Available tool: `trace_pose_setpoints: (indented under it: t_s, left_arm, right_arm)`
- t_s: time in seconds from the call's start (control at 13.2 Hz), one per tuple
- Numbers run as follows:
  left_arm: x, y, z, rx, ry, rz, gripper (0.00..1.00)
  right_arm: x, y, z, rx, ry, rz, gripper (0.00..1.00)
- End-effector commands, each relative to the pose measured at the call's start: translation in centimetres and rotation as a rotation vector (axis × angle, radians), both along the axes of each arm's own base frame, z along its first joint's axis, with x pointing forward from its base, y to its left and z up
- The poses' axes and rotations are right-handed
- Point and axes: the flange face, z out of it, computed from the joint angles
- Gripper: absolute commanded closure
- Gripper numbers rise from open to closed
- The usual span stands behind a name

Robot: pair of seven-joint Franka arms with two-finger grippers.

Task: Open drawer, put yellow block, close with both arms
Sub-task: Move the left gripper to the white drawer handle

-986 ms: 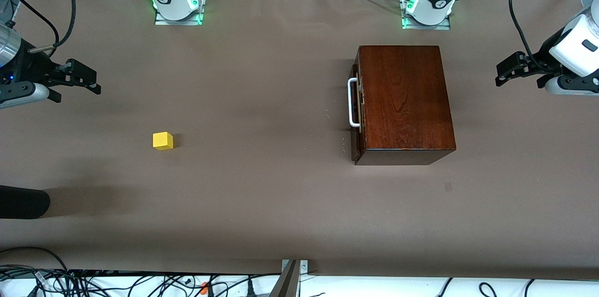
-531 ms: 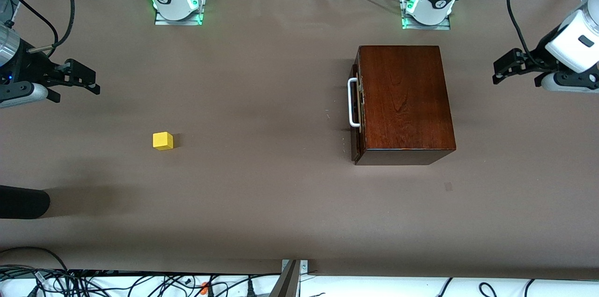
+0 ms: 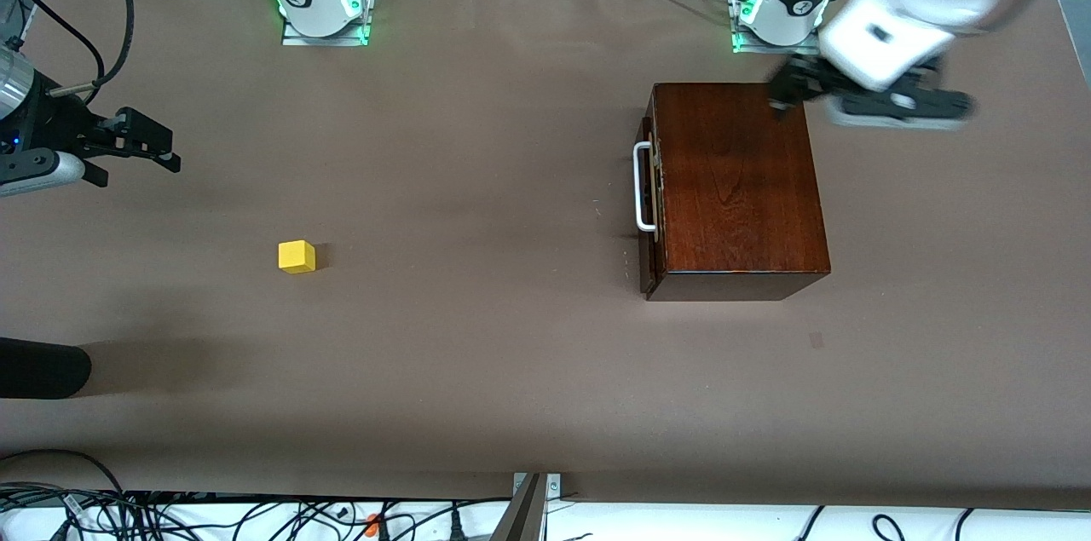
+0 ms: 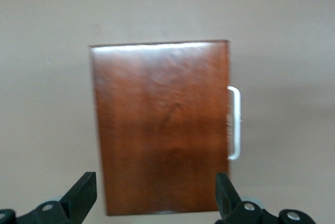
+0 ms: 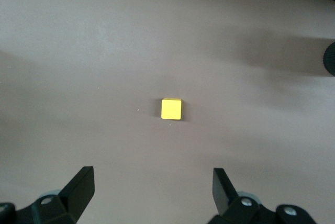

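Observation:
The dark mahogany box (image 3: 737, 183) stands toward the left arm's end of the table, its drawer shut, with the white bar handle (image 3: 643, 187) on the side that faces the right arm's end. The box also fills the left wrist view (image 4: 162, 124). My left gripper (image 3: 780, 94) is open and empty, up in the air over the box's corner nearest the left arm's base. The yellow block (image 3: 297, 256) lies on the table toward the right arm's end, also in the right wrist view (image 5: 171, 109). My right gripper (image 3: 166, 149) is open and empty, high over that end, apart from the block.
The brown table (image 3: 477, 336) spreads between block and box. A black rounded object (image 3: 43, 367) sticks in at the right arm's end, nearer the front camera than the block. Cables (image 3: 213, 515) lie past the table's front edge.
My left arm has swung in fast from the table's end to over the box's corner. The right gripper has hardly moved. Block and box are unmoved.

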Motion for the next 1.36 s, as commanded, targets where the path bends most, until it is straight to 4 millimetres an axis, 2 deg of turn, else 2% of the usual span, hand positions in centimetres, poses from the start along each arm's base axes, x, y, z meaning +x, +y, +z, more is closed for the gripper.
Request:
trace_pose_setpoints:
  t_s: [0.0,0.23,0.38,0.61,0.76,0.91,1.29]
  left_arm:
    - [-2.4,-6.4,-0.9,0.007,0.023,0.016,0.00]
    - [-4.3,-13.1,-4.3,0.053,0.004,0.028,0.00]
    - [-5.4,-17.4,-8.7,0.113,0.009,0.006,0.00]
    - [-5.6,-21.0,-14.8,0.193,-0.008,0.001,0.00]
    - [-5.4,-22.3,-18.8,0.240,-0.012,-0.003,0.00]
    - [-4.8,-22.5,-22.0,0.283,-0.014,-0.033,0.00]
    - [-3.5,-22.4,-27.7,0.341,-0.023,-0.093,0.00]
  right_arm:
    - [0.4,-0.1,0.5,0.000,-0.009,0.012,0.00]
    - [0.4,-0.2,0.5,0.002,-0.009,0.011,0.00]
    - [0.4,-0.1,0.5,0.000,-0.009,0.012,0.00]
    - [0.4,-0.2,0.5,0.000,-0.009,0.011,0.00]
    - [0.4,-0.2,0.5,-0.008,-0.008,0.014,0.00]
    - [0.3,0.0,0.6,-0.010,-0.009,0.019,0.00]
    - [0.1,0.7,0.8,-0.031,-0.006,0.024,0.00]
